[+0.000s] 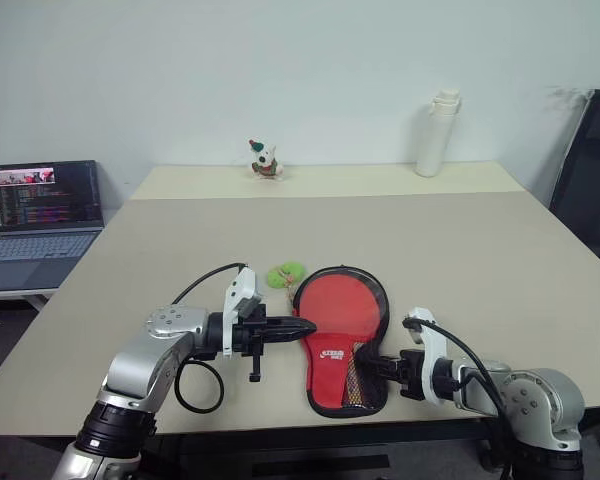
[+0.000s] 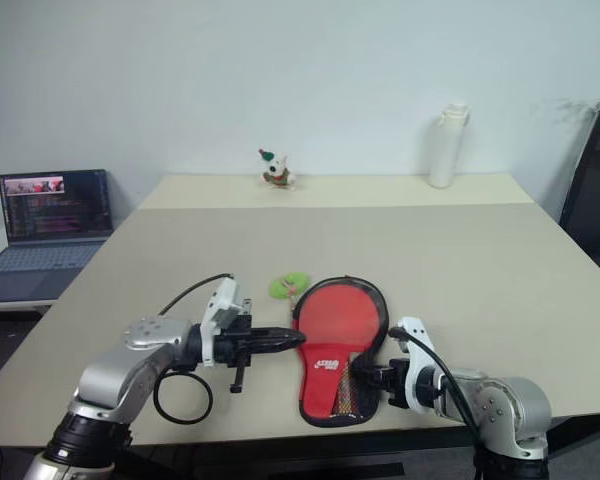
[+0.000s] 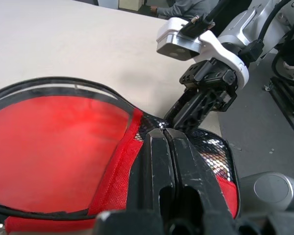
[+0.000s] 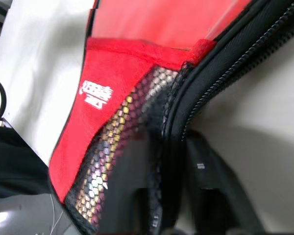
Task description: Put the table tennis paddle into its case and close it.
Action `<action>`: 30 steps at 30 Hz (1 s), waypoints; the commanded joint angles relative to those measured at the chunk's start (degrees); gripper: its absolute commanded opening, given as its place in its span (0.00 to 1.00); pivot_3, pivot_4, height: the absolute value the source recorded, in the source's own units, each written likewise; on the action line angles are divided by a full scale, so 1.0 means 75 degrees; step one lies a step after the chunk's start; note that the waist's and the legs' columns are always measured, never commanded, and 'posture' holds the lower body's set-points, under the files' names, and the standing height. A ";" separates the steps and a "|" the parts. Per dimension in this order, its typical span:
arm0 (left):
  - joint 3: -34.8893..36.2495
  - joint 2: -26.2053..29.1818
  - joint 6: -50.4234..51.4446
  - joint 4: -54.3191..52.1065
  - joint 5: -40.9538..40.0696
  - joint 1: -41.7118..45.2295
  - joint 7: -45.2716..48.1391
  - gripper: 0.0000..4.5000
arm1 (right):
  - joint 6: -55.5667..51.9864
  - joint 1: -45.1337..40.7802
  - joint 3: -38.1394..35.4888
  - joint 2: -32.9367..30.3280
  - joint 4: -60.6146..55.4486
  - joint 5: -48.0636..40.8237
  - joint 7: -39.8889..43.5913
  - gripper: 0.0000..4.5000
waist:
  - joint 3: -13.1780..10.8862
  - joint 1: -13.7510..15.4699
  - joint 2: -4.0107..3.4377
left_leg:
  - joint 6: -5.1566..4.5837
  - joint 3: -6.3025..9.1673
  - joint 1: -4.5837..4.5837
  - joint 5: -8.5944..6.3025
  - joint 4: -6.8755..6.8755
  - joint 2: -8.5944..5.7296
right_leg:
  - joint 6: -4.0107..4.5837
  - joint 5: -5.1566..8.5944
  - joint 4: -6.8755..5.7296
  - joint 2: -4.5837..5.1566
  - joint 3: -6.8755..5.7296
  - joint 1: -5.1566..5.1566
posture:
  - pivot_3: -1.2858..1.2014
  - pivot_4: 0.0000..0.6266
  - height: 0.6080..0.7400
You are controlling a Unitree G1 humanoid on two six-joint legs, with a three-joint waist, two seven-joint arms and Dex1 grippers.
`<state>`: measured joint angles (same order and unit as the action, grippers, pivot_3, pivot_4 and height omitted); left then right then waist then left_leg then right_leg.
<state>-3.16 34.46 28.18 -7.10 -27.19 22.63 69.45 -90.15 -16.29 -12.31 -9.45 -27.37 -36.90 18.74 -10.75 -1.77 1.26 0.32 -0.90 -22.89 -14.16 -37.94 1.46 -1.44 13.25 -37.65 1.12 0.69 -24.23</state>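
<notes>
At opposite case (image 1: 342,338) edges, left pincer level, right one slanting down, both pointing inward

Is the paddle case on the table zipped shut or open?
Open: the case lies flat with its black zip edge parted around the red paddle.

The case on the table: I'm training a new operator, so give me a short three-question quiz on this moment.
1. True or false: the left gripper has its fingers pressed shut at the left edge of the case.
2. What lies just beyond the case's upper left edge? A) green ball B) white bottle C) laptop
3. Fill in: the right gripper sits at the case's near end, beside its black ____ pocket.

Key: 1 true; 2 A; 3 mesh.
</notes>
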 commanded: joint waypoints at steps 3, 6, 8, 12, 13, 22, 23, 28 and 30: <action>0.0046 0.0078 -0.0169 -0.0092 -0.0071 -0.0041 0.0021 0.00 | 0.0089 0.0332 0.0046 -0.0624 -0.0909 -0.0194 0.0189 0.66 | 0.0000 0.0000 0.0000 | 0.0000 0.0001 -0.0001 0.0000 0.0000 -0.0001 | 0.0000 0.0000 0.0001 0.0001 -0.0001 0.0001 | 0.52 0.24 1.00; 0.0054 0.0066 -0.0192 -0.0072 -0.0064 -0.0062 -0.0002 0.00 | 0.0318 0.0452 0.0030 -0.1091 -0.1209 -0.0324 0.0425 0.87 | 0.0000 0.0005 0.0000 | 0.0001 0.0001 -0.0001 -0.0001 -0.0001 -0.0004 | -0.0001 0.0000 0.0012 0.0003 -0.0002 0.0006 | 0.52 0.24 1.00; 0.0070 0.0063 -0.0213 -0.0046 -0.0064 -0.0070 -0.0011 0.00 | 0.0548 0.0419 -0.0111 -0.1297 -0.1327 -0.0523 0.0667 0.99 | 0.0000 0.0006 0.0001 | 0.0001 0.0001 -0.0001 -0.0001 -0.0001 -0.0002 | -0.0001 0.0000 0.0020 0.0003 -0.0004 0.0008 | 0.52 0.24 1.00; 0.0141 0.0090 -0.0232 0.0019 -0.0056 -0.0086 -0.0079 0.00 | 0.1013 0.0394 -0.0312 -0.1591 -0.1424 -0.0810 0.1012 0.99 | 0.0000 0.0008 0.0001 | 0.0000 0.0001 -0.0001 -0.0002 0.0002 0.0000 | -0.0001 0.0001 0.0022 -0.0001 -0.0004 0.0007 | 0.52 0.24 1.00; 0.0166 0.0101 -0.0236 0.0033 -0.0049 -0.0096 -0.0115 0.00 | 0.1099 0.0372 -0.0383 -0.1671 -0.1422 -0.0900 0.1105 0.99 | 0.0000 0.0008 0.0001 | -0.0001 0.0001 -0.0002 -0.0002 0.0003 0.0001 | -0.0001 0.0001 0.0024 -0.0002 -0.0004 0.0007 | 0.52 0.24 1.00; 0.0800 0.0159 -0.0037 -0.0090 -0.0147 -0.0275 -0.0979 0.00 | 0.3271 -0.0018 0.0089 -0.2165 -0.1013 -0.0535 0.1616 0.99 | -0.0001 0.0006 0.0003 | -0.0004 0.0004 -0.0003 -0.0005 0.0006 0.0004 | -0.0002 0.0000 0.0040 -0.0003 -0.0009 0.0011 | 0.52 0.24 1.00; 0.0869 0.0167 -0.0010 -0.0111 -0.0149 -0.0289 -0.1077 0.00 | 0.3485 -0.0087 0.0188 -0.2225 -0.0916 -0.0465 0.1669 0.99 | -0.0001 0.0007 0.0003 | -0.0004 0.0004 -0.0004 -0.0005 0.0007 0.0004 | -0.0002 0.0000 0.0042 -0.0003 -0.0010 0.0012 | 0.52 0.24 1.00; 0.1051 0.0202 0.0071 -0.0227 -0.0146 -0.0360 -0.1405 0.00 | 0.4478 -0.0332 0.0740 -0.2663 -0.0322 0.0032 0.2021 0.99 | -0.0001 0.0014 0.0003 | -0.0002 -0.0002 -0.0010 -0.0008 0.0007 0.0001 | -0.0005 -0.0003 0.0059 -0.0001 -0.0004 0.0014 | 0.52 0.24 1.00; 0.1132 0.0161 0.0011 -0.0142 -0.0057 -0.0312 -0.1660 0.00 | 0.4704 -0.0498 0.0896 -0.2752 -0.0075 0.0120 0.2131 0.99 | -0.0002 0.0014 0.0004 | -0.0003 -0.0003 -0.0011 -0.0010 0.0008 0.0002 | -0.0005 -0.0003 0.0062 0.0000 -0.0003 0.0014 | 0.52 0.24 1.00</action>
<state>3.33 35.30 28.68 -6.44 -27.20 19.80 58.59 -57.71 -18.40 -6.22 -29.33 -28.12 -36.62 33.45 -10.76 -1.67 1.28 0.30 -0.93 -22.97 -14.24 -37.88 1.48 -1.48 13.23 -37.19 1.12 0.67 -24.13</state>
